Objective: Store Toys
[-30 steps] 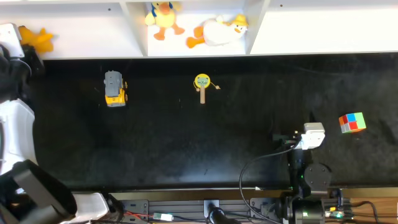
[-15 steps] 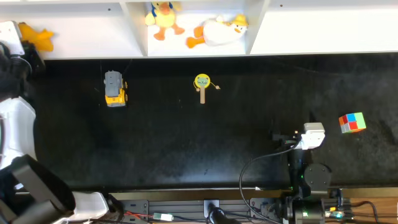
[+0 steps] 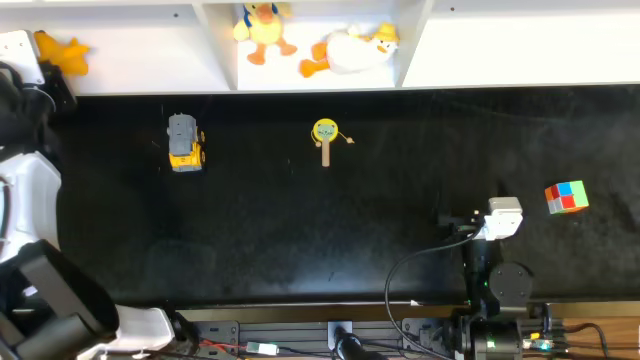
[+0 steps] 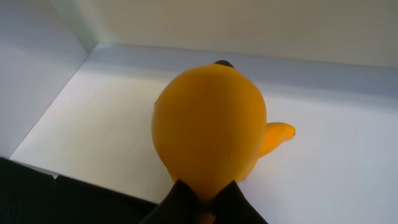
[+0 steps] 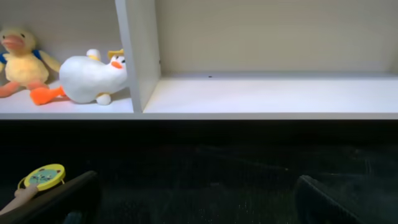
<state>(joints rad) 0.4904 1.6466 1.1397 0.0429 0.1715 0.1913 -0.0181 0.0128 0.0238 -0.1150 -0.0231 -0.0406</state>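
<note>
An orange plush toy hangs just over the floor of the white shelf's left compartment, at the table's far left. My left gripper is shut on the toy's near end; from above, the toy sticks out past the left gripper. On the black mat lie a yellow toy truck, a yellow rattle and a coloured cube. My right gripper rests open near the front right, pointing at the shelf with nothing in it.
A yellow duck plush and a white goose plush sit in the middle compartment. The right compartment holds nothing. Cables and the arm bases run along the front edge.
My left gripper has carried the orange toy a little deeper into the left compartment. The right arm and the toys on the mat have not moved.
</note>
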